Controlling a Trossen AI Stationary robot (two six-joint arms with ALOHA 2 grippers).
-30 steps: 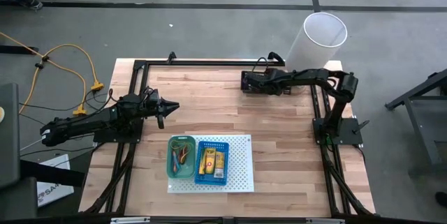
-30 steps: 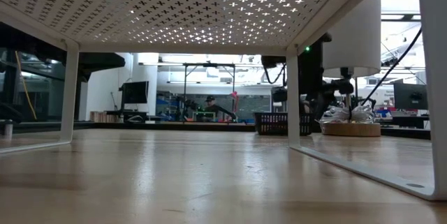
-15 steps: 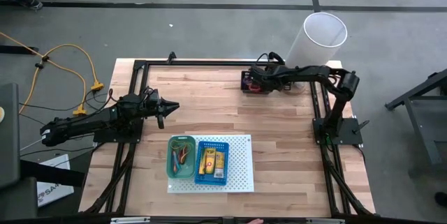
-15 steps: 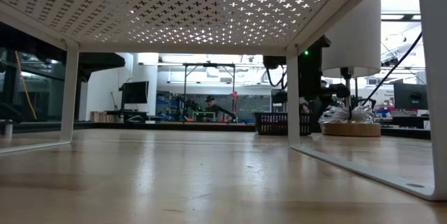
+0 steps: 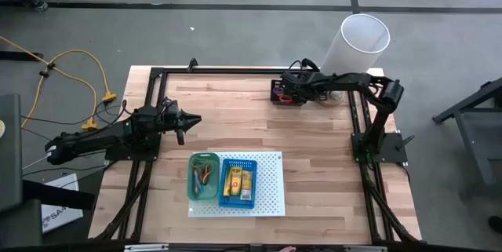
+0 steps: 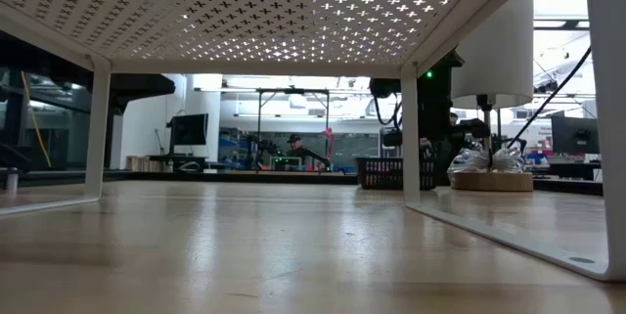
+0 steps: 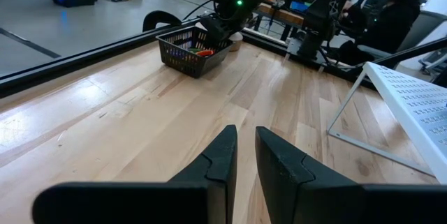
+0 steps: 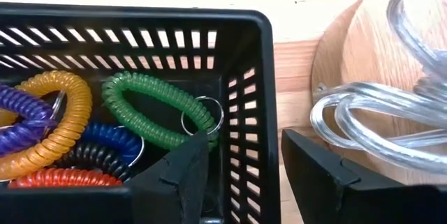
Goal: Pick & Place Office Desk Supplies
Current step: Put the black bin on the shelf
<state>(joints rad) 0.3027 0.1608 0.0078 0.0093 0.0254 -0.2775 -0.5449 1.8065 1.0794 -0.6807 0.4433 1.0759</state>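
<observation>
The right gripper (image 8: 241, 165) hangs with its jaws spread astride the side wall of a black slotted bin (image 8: 174, 18) at the far edge of the table (image 5: 314, 142), one finger (image 8: 185, 165) inside the bin, the other outside. Nothing is held between them. Inside lie six coiled plastic loops: one green (image 8: 157, 109) with a metal key ring touching the inner finger, one orange-yellow (image 8: 66, 116), one purple (image 8: 21, 109), one blue (image 8: 115, 137), one black (image 8: 91, 155) and one red (image 8: 63, 179). Just outside the bin, clear tubing (image 8: 391, 112) curls on a round wooden base (image 8: 335, 49), beside a tall white cylinder (image 5: 359, 44).

The left gripper (image 7: 246, 144) hovers over bare wood well apart from the bin, its two fingers nearly together with only a thin gap, gripping nothing.

Nearer the front, a white perforated board (image 5: 271, 189) carries two more bins: a green one (image 5: 192, 181) holding thin coloured rubber bands (image 5: 205, 175), and a blue one (image 5: 255, 162) holding yellow-orange packets (image 5: 237, 181), too small to count.
</observation>
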